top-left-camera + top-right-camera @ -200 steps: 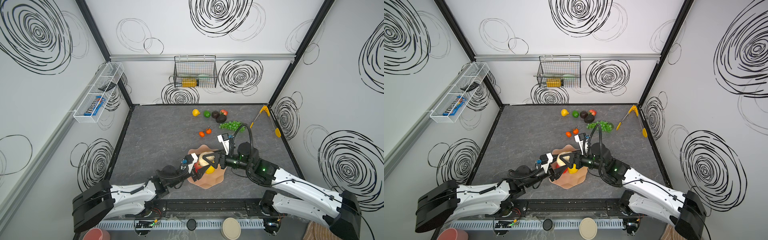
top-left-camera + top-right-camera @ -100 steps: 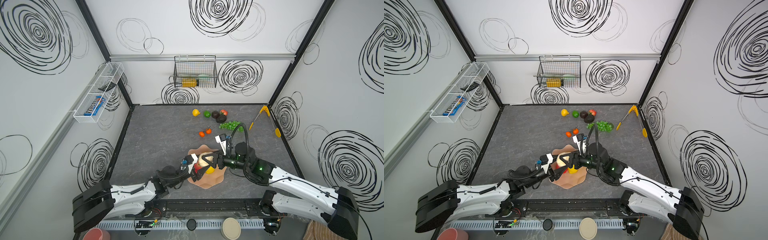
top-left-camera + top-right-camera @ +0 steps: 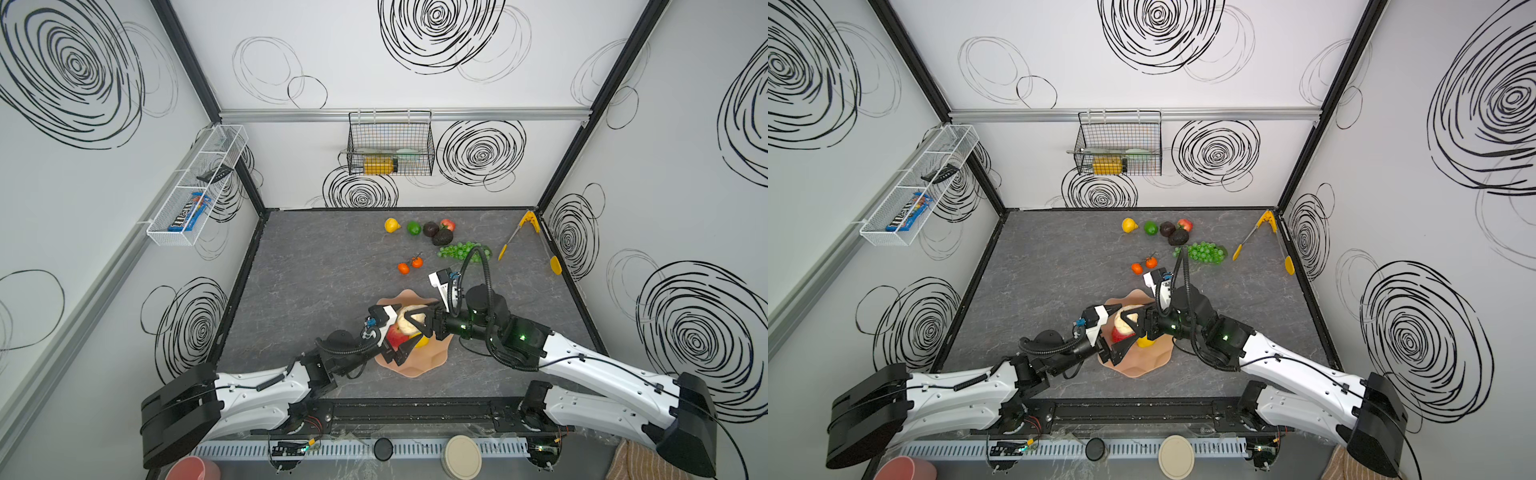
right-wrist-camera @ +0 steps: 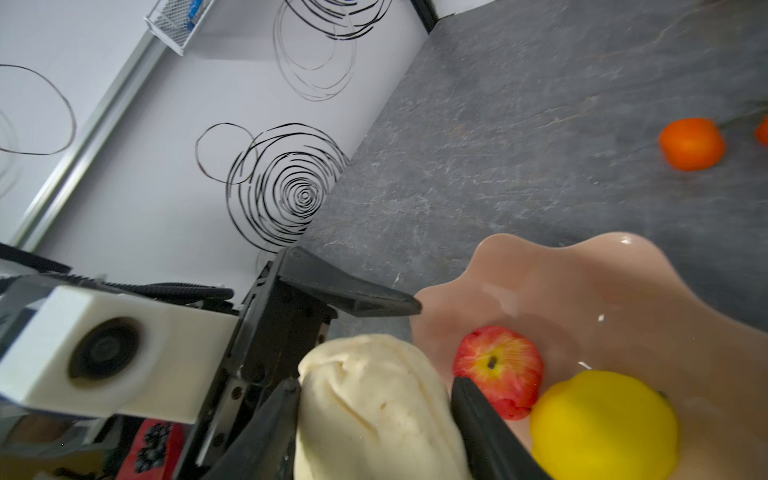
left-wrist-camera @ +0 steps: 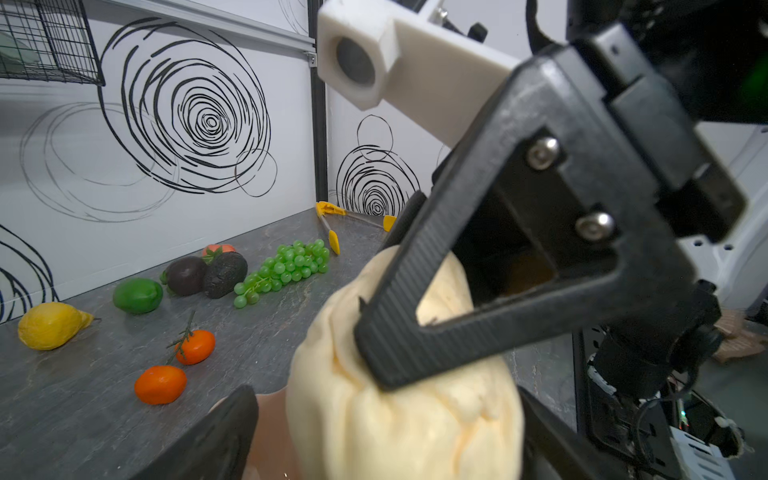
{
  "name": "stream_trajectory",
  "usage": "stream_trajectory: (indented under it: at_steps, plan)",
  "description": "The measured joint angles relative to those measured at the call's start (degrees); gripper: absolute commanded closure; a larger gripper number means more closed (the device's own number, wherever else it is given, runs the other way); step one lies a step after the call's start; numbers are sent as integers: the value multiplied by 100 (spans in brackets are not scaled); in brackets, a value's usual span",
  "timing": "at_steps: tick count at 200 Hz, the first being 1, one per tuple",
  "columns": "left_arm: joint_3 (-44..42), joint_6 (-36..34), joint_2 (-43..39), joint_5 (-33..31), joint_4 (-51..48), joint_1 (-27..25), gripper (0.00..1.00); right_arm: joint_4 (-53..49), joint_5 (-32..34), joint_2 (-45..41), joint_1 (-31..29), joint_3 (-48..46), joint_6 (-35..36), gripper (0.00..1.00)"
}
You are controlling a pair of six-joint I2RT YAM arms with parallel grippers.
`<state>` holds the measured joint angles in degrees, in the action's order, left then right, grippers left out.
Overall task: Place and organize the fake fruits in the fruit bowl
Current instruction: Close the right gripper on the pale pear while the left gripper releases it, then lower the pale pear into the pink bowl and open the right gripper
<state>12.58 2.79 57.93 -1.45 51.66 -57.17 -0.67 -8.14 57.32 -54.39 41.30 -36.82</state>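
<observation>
Bright, even light; wrist views blurred close-up.

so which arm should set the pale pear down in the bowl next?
Right. The right gripper has its fingers closed on the pear, beside the apple and over the fruit bowl. The left gripper stands open around it, holding nothing.
</observation>
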Motion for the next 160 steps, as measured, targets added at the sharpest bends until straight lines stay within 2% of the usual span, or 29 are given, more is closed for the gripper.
stream_trajectory:
  at_steps: [33, 92, 160]
  plan:
    - [-111, 55, -765, -173, -151, 269, 4, -271, 745, 356, 153, 343, 590, 45]
    - [-568, 636, -2205, -1266, -597, 1141, 4, -518, 1344, 1545, 304, 533, 1174, 45]
    - [-616, 861, -2387, -1628, -855, 1165, 4, -664, 1725, 2551, 297, 1025, 1399, 44]
